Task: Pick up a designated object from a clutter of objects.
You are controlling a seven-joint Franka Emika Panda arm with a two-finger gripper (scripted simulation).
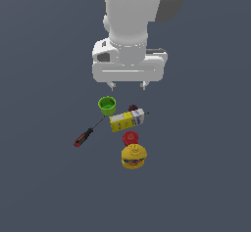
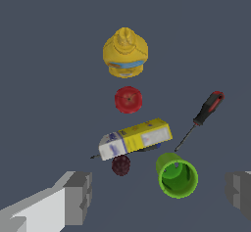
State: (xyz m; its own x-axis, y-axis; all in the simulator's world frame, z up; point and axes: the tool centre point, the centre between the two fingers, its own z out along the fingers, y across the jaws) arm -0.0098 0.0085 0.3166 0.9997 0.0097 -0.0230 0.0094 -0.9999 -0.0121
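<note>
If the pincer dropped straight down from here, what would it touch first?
Probably the dark plum or the carton beside it: in the wrist view both lie between the open pincer fingers, with the green cup close by. The red apple lies farther off. Depth is unclear.

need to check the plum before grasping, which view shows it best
The wrist view: the dark plum shows as a whole round fruit beside the carton. In the exterior view only its top peeks over the carton.
</note>
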